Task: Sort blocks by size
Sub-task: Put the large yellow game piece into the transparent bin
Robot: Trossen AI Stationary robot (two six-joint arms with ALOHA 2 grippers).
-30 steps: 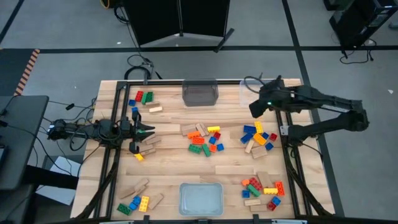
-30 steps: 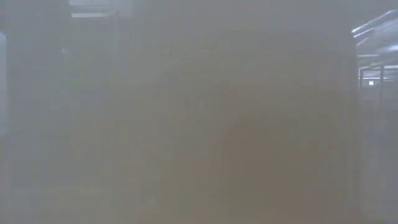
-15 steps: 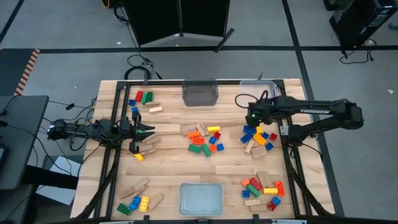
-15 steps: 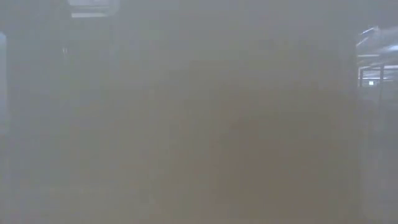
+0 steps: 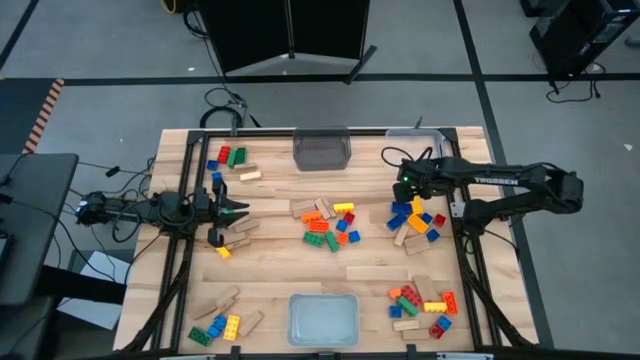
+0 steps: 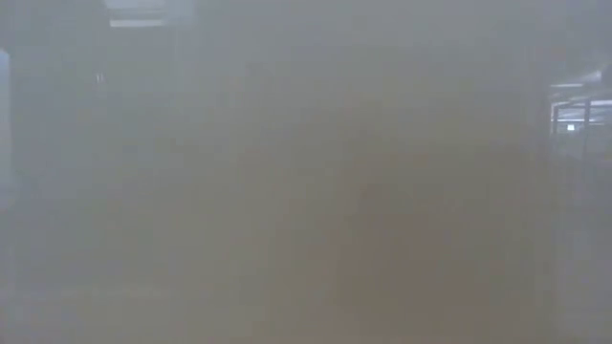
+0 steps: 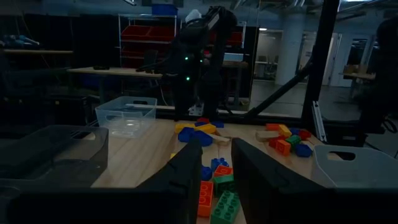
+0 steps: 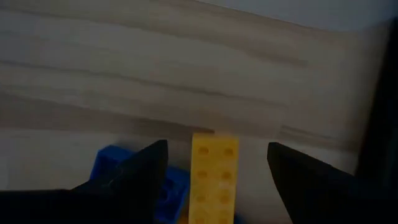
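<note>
The blocks lie in loose heaps across the wooden surface (image 5: 270,270), none yet sorted, and the heap that matters now sits just right of the central heap (image 5: 330,225), which serves as the landmark here. The right tool (image 5: 405,187) hangs over the far edge of that right-hand heap (image 5: 415,220), fingers spread wide and empty, straddling a long yellow brick (image 8: 214,177) with a blue brick (image 8: 140,177) touching its side; the spread seems chosen to clear the yellow piece before closing on it. The left tool (image 5: 228,211) waits left of the central heap, fingers narrow, nothing visibly between them, pointed toward it. Two clear bins (image 5: 322,152) stand beyond and before the central heap, apparently meant as the size destinations
</note>
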